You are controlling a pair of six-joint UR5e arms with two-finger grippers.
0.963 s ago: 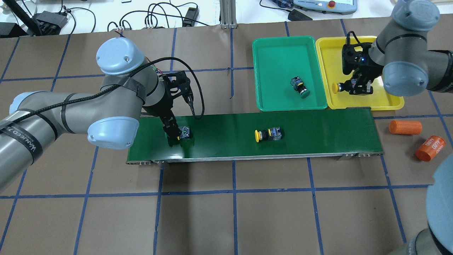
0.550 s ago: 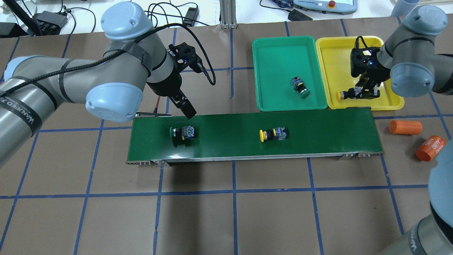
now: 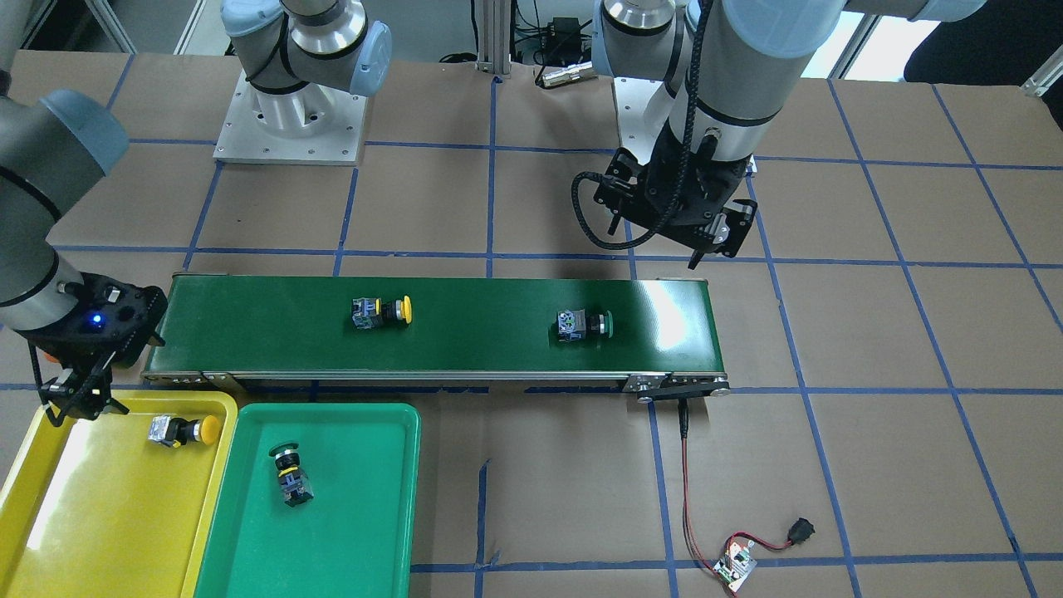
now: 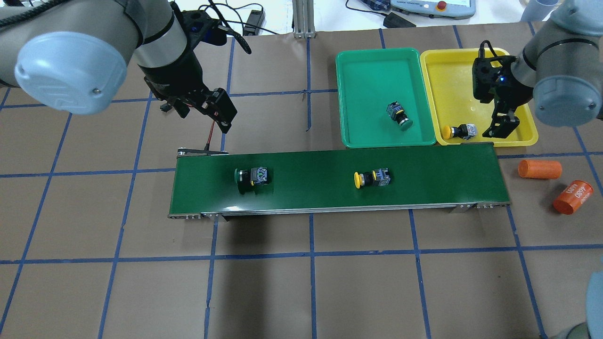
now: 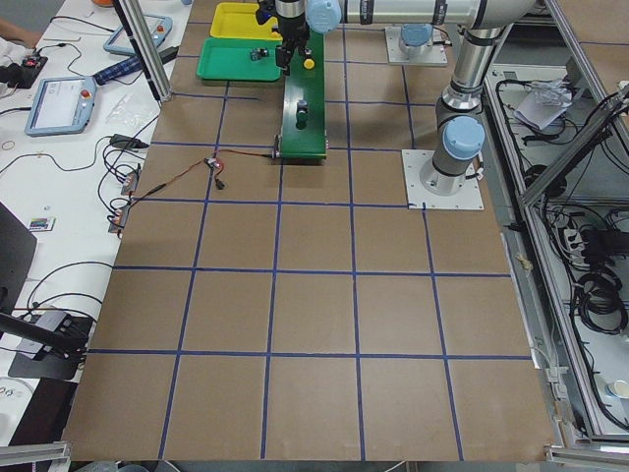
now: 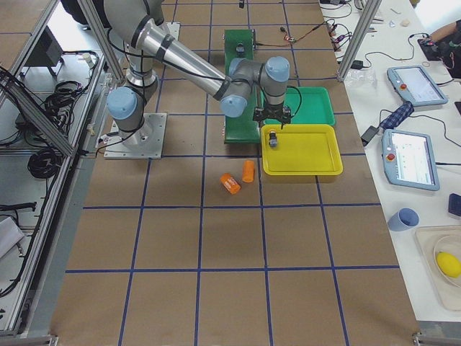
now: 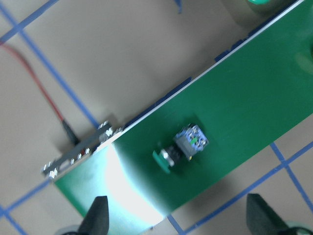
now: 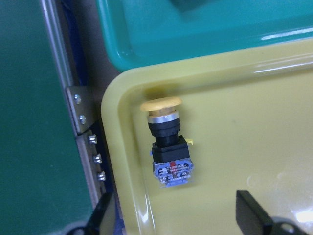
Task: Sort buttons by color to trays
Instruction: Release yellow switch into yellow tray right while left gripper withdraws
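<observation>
Yellow button [image 4: 459,132] in yellow tray [image 4: 447,70], my right claw [image 4: 500,128] wide, near it.
My left claw [image 7: 178,218] gapes wide near the belt [image 4: 311,188]; a green button [image 4: 252,175] and second yellow button [image 4: 372,178] lie there, apart.

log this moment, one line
yellow button in yellow tray; green button in green tray; belt: other yellow button, other green button; left gripper open; right gripper open

A brown-papered desk [image 4: 330,292] is crossed by blue tape lines [image 4: 311,254] into squares. An aluminium post [image 4: 301,19] stands at its far edge. A white side desk [image 6: 432,216] carries teach pendants [image 6: 414,85].
</observation>
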